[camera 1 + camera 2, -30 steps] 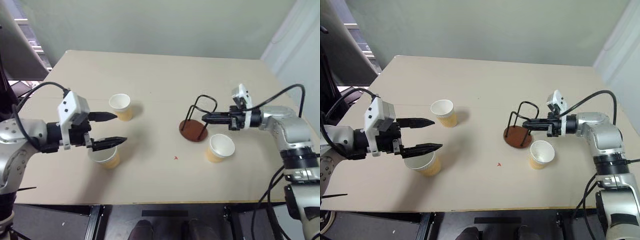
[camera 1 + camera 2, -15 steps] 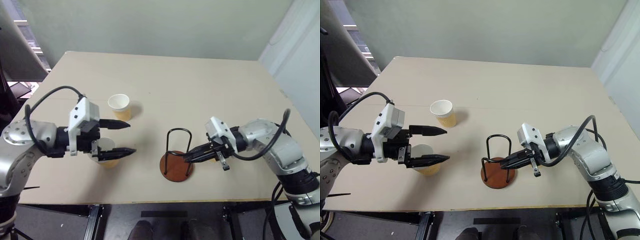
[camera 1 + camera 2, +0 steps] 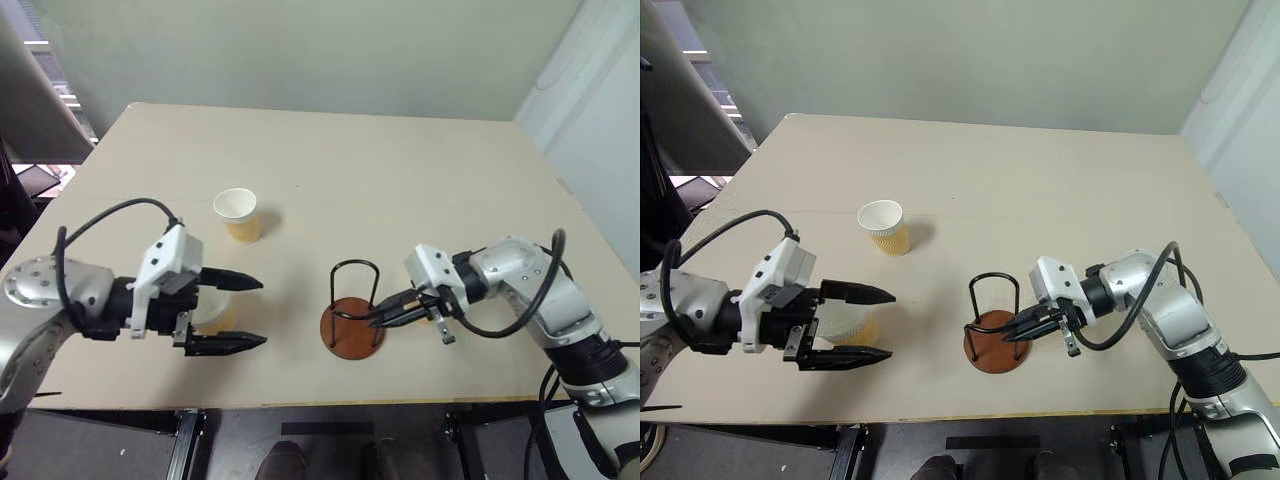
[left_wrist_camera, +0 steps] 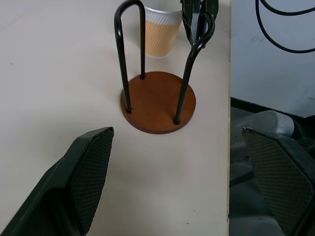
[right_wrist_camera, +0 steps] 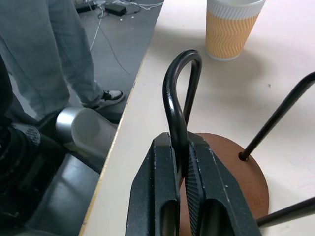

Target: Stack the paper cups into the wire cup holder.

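Centrally, near the lower edge of the frame in the head camera's view, the wire cup holder (image 3: 352, 320) stands upright on a pale beige tabletop (image 3: 400, 190), its thin black loops rising from a round reddish-brown base close to the tabletop's near edge. From the right of the frame the right end effector (image 3: 380, 314) reaches in, its two black fingers closed on one of the holder's wire loops; the right wrist view shows the wire (image 5: 178, 113) pinched between the two finger pads. At the lower left of the frame the left end effector (image 3: 250, 313) is wide open and holds nothing, its fingers pointing toward the holder and well apart from it. One paper cup (image 3: 212, 312) stands upright on the tabletop just behind those open fingers, partly hidden by them. A second paper cup (image 3: 240, 214) stands upright farther back, left of centre, apart from everything else. In the left wrist view a third paper cup (image 4: 161, 30) stands just beyond the holder, beside the right end effector's fingers; in the head views it is hidden behind the right arm. In the right wrist view, beyond the tabletop's edge, a person's trouser legs and a shoe (image 5: 109, 97) stand on the floor.
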